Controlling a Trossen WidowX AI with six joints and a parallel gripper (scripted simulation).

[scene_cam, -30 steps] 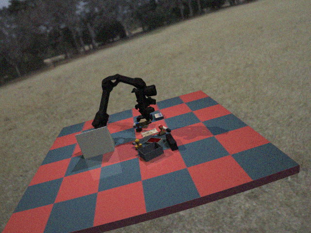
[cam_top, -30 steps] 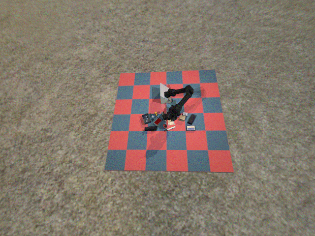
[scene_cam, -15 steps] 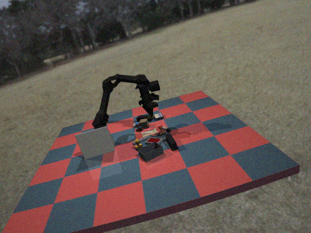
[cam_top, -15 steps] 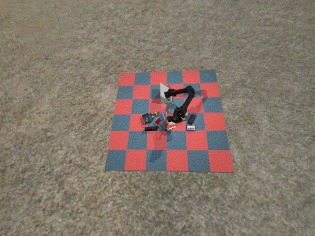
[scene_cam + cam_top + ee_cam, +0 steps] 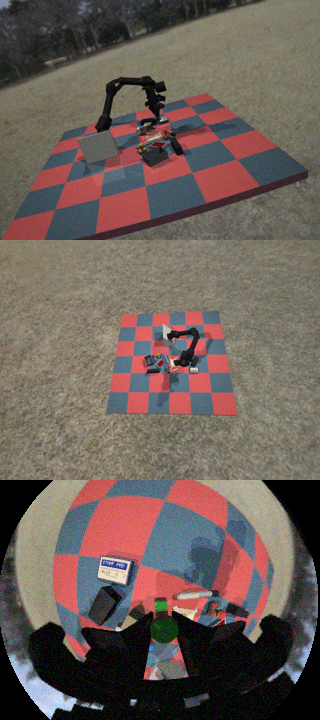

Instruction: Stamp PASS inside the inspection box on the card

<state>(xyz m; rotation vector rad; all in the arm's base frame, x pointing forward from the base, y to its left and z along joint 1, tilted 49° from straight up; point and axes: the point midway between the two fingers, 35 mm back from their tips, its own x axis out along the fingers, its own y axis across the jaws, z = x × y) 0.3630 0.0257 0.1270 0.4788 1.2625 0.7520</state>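
My gripper is shut on a green-knobbed stamp, held above the bench between the card and the labelled stamp pad box; its word cannot be read. The pale card lies partly under the arm in the top view; it bears dark marks, but I cannot tell whether a PASS print is among them. The open red ink pad lies beside the card. The closed box labelled stamp pad lies on the card's other side.
A red-knobbed stamp, yellow-knobbed stamp and blue-knobbed stamp stand around the card. A white marker, tan block, dark block, black bar, dark tray and pale panel are also there.
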